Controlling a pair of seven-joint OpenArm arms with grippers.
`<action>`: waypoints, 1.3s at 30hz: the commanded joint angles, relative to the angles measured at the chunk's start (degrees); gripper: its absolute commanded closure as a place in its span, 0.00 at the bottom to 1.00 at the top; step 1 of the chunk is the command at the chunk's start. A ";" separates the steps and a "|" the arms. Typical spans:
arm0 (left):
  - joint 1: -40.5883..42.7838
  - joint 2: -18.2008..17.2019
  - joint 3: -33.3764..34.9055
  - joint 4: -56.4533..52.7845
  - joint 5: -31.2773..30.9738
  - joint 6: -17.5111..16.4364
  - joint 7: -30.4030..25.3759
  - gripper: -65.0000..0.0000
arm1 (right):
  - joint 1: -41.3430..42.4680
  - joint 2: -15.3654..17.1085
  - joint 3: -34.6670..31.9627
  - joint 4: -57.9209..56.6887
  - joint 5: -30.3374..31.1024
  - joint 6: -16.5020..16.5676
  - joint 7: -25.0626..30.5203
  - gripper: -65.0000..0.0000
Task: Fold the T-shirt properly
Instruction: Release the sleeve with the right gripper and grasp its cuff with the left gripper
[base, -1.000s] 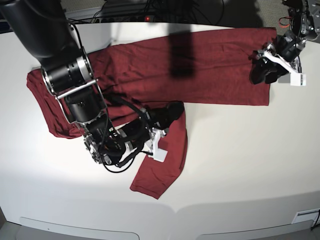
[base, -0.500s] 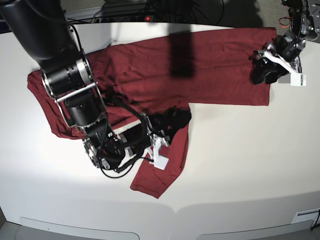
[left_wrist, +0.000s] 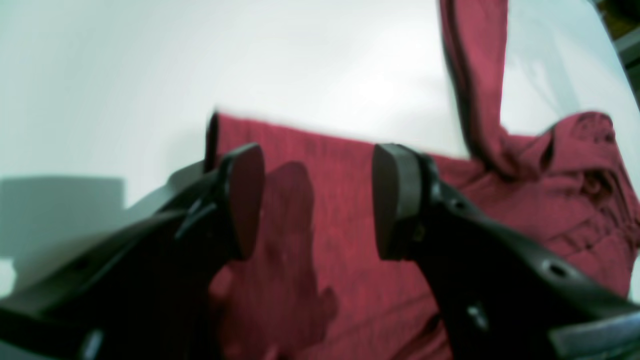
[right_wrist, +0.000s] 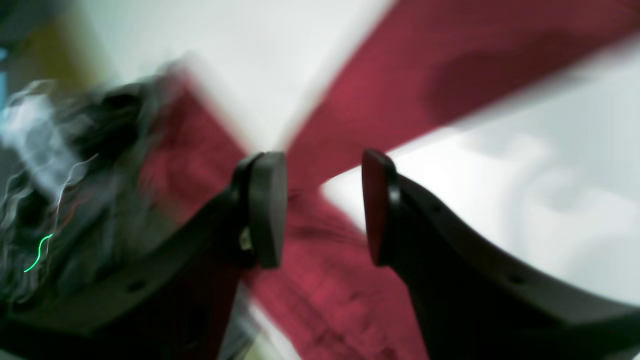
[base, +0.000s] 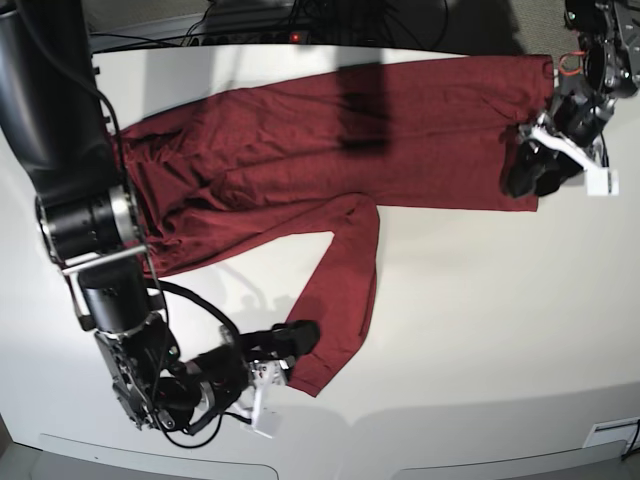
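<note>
- Across the table's (base: 480, 300) far half, the maroon T-shirt (base: 300, 150) is spread wrinkled, one sleeve trailing toward the near edge.
- Bare table is seen front right.
- Left gripper (base: 528, 170) and right gripper (base: 290, 345) are both seen spread apart, empty.

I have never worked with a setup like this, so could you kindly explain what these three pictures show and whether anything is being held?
This is a robot with two black arms working at a white table. The base view looks down from above. The other two pictures come from small cameras mounted on each wrist, looking out between that arm's two fingers.

On the table lies a dark red long-sleeved T-shirt, spread out and wrinkled, one sleeve trailing toward the near edge.

The right end effector, on the left of the overhead picture, sits by the cuff of that sleeve. Its wrist picture is blurred, but the fingers stand apart with nothing between them.

The left end effector, at the far right, hovers over the shirt's hem, also open and empty.

So nothing is held right now.
</note>
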 joint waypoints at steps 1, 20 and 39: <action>-1.25 -0.66 -0.15 1.07 -1.11 -0.60 -0.87 0.48 | 2.49 1.14 0.26 0.72 -3.87 0.25 3.58 0.61; -23.89 3.32 34.73 1.05 17.07 7.63 -1.05 0.49 | -4.83 21.18 0.26 0.68 -39.04 -8.68 21.38 0.61; -37.05 18.23 47.80 -28.28 40.37 31.12 -10.32 0.49 | -17.35 34.95 0.26 0.52 -19.56 -8.72 16.79 0.61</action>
